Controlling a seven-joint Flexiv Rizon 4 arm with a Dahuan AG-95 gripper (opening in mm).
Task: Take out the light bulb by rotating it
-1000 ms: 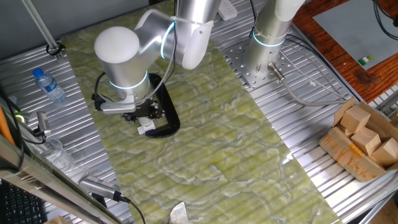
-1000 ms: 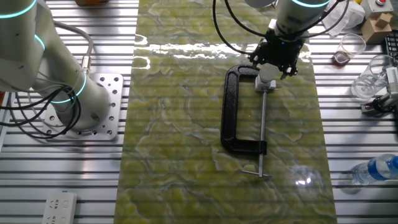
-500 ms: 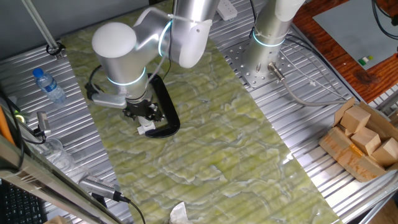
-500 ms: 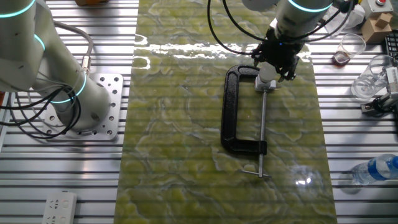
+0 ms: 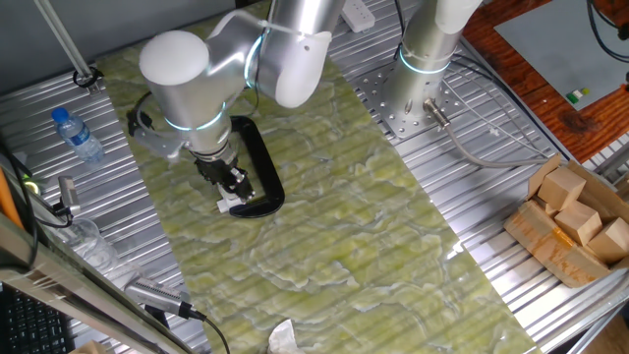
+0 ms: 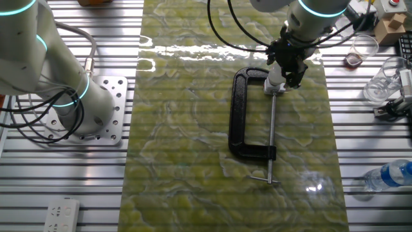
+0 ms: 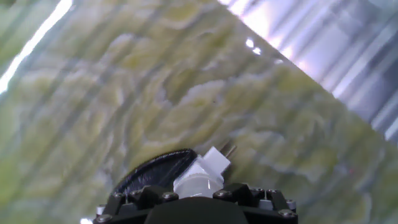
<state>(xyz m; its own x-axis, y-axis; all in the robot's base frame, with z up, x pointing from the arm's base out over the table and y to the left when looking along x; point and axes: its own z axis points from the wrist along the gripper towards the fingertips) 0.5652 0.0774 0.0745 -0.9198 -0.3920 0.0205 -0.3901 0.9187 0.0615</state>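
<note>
Fingers: your gripper (image 6: 284,72) sits right over the light bulb (image 7: 196,184); you cannot tell whether the fingers press on it.
Light bulb: seated in the white socket piece (image 7: 215,160), at the end of the C-clamp (image 6: 241,115), on the green tabletop (image 6: 187,142).
Cardboard box (image 5: 572,228): holds wooden blocks (image 5: 567,192).
Glass cup (image 6: 362,50): dark red residue at the bottom.
Water bottle (image 5: 77,135): standing on the metal slats.

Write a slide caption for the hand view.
Gripper poised over the white light bulb beside the black clamp on a green marbled mat.
</note>
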